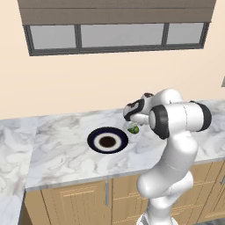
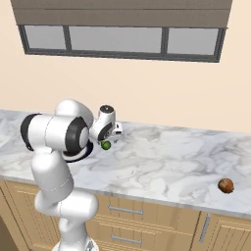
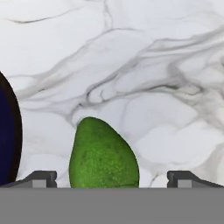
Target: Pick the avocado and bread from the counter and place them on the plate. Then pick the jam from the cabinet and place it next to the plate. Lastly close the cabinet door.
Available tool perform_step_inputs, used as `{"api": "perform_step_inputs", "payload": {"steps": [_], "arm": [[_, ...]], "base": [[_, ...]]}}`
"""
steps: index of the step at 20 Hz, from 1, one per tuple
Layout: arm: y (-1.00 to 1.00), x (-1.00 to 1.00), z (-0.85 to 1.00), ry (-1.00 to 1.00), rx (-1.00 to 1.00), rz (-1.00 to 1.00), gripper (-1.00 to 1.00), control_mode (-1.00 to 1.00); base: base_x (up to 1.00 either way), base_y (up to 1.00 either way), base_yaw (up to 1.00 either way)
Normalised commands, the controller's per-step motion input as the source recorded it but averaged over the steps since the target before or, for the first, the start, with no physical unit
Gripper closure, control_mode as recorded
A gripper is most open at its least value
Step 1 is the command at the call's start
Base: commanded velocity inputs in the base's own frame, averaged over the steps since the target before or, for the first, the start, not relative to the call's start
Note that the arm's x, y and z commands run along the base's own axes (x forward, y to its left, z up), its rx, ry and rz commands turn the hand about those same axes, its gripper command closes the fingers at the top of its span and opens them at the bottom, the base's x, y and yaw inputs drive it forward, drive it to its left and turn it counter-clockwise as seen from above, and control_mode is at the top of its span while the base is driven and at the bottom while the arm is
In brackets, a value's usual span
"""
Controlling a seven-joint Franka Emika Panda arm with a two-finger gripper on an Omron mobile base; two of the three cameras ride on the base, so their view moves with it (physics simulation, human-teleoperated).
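The green avocado (image 3: 103, 153) lies on the white marble counter (image 1: 61, 145), just right of the round navy plate (image 1: 92, 139). My gripper (image 3: 111, 178) hangs low over the avocado and is open. Its two fingertips (image 3: 41, 177) stand wide on either side of the fruit, clear of its flanks. From the base, the avocado (image 1: 133, 129) (image 2: 106, 144) peeks out under the hand (image 1: 134, 115). The plate's rim (image 3: 6, 131) shows at the left of the hand view. A brown rounded lump, the bread (image 2: 225, 185), sits far right near the counter's front edge. Jam, cabinet and cabinet door are out of view.
A wall with a wide window (image 1: 118, 35) backs the counter. Light wood base cabinets with bar handles (image 2: 122, 211) run below it. On the left the counter turns a corner towards me (image 1: 13, 167). My own arm (image 2: 54, 137) hides most of the plate from the right.
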Motion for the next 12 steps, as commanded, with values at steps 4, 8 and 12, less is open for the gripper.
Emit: {"api": "perform_step_inputs", "payload": {"steps": [4, 8, 12], "arm": [[0.01, 0.05, -0.17, 0.0, 0.0, 0.0, -1.0, -1.0], [0.06, 0.14, -0.17, 0.0, -0.01, 0.0, -1.0, -1.0], [0.08, 0.11, -0.22, 0.0, -0.02, 0.0, -1.0, -1.0]], "base": [[0.0, 0.0, 0.0], [0.0, 0.0, 0.0], [0.0, 0.0, 0.0]]}}
